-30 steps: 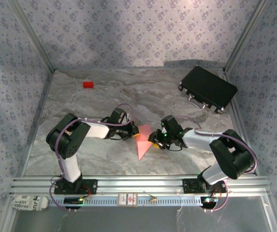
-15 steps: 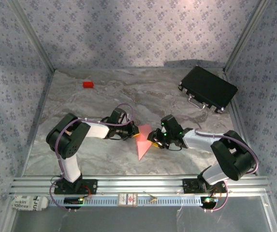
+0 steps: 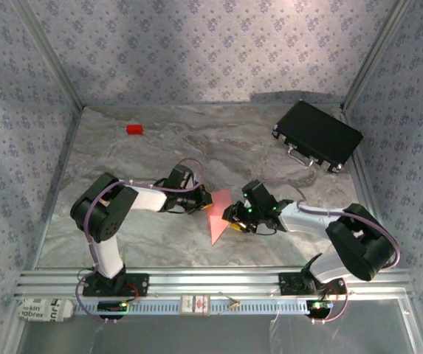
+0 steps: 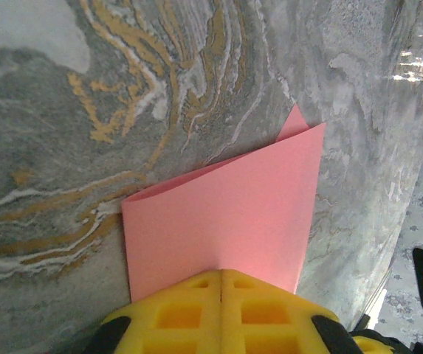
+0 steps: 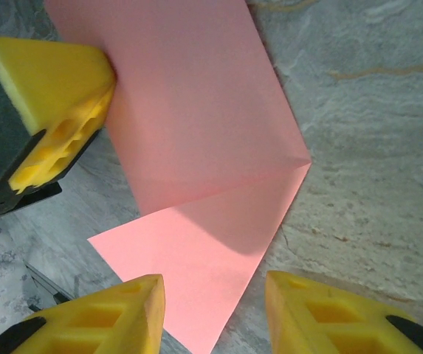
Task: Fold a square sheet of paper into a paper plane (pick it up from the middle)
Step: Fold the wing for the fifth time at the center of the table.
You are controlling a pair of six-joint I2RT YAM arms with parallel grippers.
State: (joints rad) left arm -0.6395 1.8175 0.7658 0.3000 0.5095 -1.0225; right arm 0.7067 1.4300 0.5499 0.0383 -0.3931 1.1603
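Marbled tabletop point(image 3: 122, 155), toward its near edge: left pincer point(image 4: 221, 279) clamps the square sheet of paper point(image 4: 226, 214); right pincer point(image 5: 212, 289) gapes.

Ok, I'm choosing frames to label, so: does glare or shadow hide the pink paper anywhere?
Top external: even light, the pink paper reads clearly. Left wrist: glare streaks on the table at upper right, off the paper. Right wrist: a soft shadow darkens its lower flap, edges readable.

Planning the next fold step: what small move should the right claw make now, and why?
Probably lower the right claw and close it on the paper: its jaws stand open astride the folded corner, gripping nothing, while the left claw holds it pinched.
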